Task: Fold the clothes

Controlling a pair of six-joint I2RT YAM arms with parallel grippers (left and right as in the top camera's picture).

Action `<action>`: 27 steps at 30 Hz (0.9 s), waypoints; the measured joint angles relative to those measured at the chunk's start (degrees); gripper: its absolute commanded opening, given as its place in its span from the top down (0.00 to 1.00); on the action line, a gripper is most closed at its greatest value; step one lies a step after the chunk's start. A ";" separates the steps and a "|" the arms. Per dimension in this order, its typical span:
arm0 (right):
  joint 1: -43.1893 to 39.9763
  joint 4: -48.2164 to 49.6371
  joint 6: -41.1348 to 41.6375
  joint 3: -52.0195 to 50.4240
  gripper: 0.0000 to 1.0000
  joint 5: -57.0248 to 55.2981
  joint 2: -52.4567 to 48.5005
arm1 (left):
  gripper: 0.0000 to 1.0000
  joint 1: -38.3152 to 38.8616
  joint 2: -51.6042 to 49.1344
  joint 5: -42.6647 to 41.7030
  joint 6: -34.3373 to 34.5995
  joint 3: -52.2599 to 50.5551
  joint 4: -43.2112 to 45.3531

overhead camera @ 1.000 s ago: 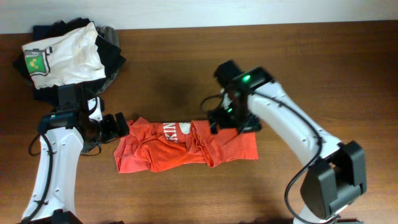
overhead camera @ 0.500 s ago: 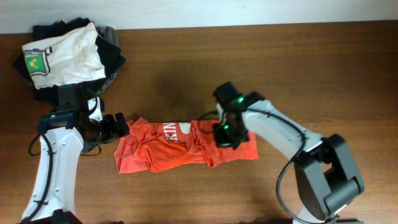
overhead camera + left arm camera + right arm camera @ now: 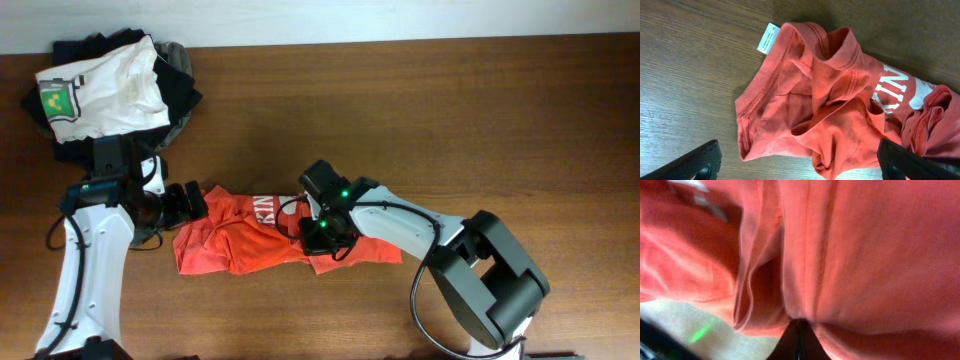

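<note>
Red-orange T-shirt (image 3: 250, 235) lay crumpled on wood-grain counter (image 3: 500, 120), ribbed collar (image 3: 771, 64) puckered; left gripper (image 3: 807, 160) stood wide; right gripper (image 3: 797, 341) clamped a fold

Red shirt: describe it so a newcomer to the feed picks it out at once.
Start at the middle of the brown table. The red shirt lies crumpled there, pinched by the right gripper. Unlike the white shirt and dark garments piled at the far left corner, it is red-orange with white letters and a white neck label.
</note>
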State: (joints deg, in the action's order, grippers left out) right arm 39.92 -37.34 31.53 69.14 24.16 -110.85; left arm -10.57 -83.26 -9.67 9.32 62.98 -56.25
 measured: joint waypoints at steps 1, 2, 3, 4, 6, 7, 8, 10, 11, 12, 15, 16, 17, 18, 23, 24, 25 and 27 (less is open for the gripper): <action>0.00 -2.03 -0.31 1.27 0.82 0.42 0.00 | 0.01 0.00 0.00 0.00 0.00 0.00 0.00; 0.00 -4.96 -0.59 3.08 0.82 0.70 0.00 | 0.01 0.00 0.00 -0.02 -0.02 0.00 -0.04; -0.02 -8.26 -0.85 5.18 0.82 0.79 0.00 | 0.01 0.00 0.00 0.00 0.00 0.00 0.00; -0.02 -12.63 -1.29 8.26 0.82 0.37 0.07 | 0.01 0.00 0.00 0.00 0.00 0.00 0.00; -0.39 -21.29 -1.88 13.14 0.82 -2.21 0.39 | 0.01 0.00 0.00 -0.02 0.00 0.00 -0.02; -0.39 -22.38 -2.08 13.73 0.81 -2.60 0.39 | 0.01 0.00 0.00 -0.02 -0.02 0.00 -0.04; -1.16 -28.85 -2.10 16.85 0.81 -6.78 0.79 | 0.01 0.00 0.00 -0.02 0.00 0.00 0.00; -2.84 -34.16 -2.21 18.97 0.81 -12.17 1.03 | 0.01 0.00 0.00 0.00 0.00 0.00 0.00; -3.82 -35.26 -2.25 19.06 0.82 -14.36 1.14 | 0.01 0.00 0.00 0.00 0.00 0.00 -0.04; -4.87 -36.02 -2.25 19.04 0.85 -16.57 1.14 | 0.01 0.00 0.00 0.00 0.00 0.00 -0.02; -8.90 -34.53 -2.54 16.74 0.96 -20.83 1.20 | 0.01 0.00 0.00 0.00 -0.02 0.00 -0.02; -9.94 -33.00 -2.67 15.19 0.96 -21.40 1.25 | 0.01 0.00 0.00 0.00 -0.02 0.00 0.04; -11.21 -30.01 -2.89 12.66 0.96 -21.62 1.25 | 0.01 0.00 0.00 -0.04 0.00 0.00 -0.02; -11.93 -28.24 -3.10 10.99 0.96 -21.68 1.22 | 0.01 0.00 0.00 0.00 0.00 -0.02 0.02; -13.70 -14.38 -6.25 -0.24 0.91 -18.25 1.70 | 0.01 0.00 0.00 0.00 -0.02 -0.02 0.02; -13.90 -12.98 -6.40 -1.33 0.91 -17.90 2.56 | 0.01 0.00 0.00 -0.02 -0.02 -0.02 -0.02; -14.19 -12.04 -6.49 -2.38 0.91 -17.62 3.21 | 0.01 0.00 0.00 -0.02 0.00 -0.02 0.00; -15.10 -11.41 -6.54 -3.39 0.94 -16.72 3.96 | 0.01 0.00 0.00 0.00 0.00 -0.02 0.00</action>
State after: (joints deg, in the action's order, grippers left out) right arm 24.82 -48.75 24.99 65.76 7.44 -106.89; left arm -10.57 -83.26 -9.67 9.32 62.96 -56.25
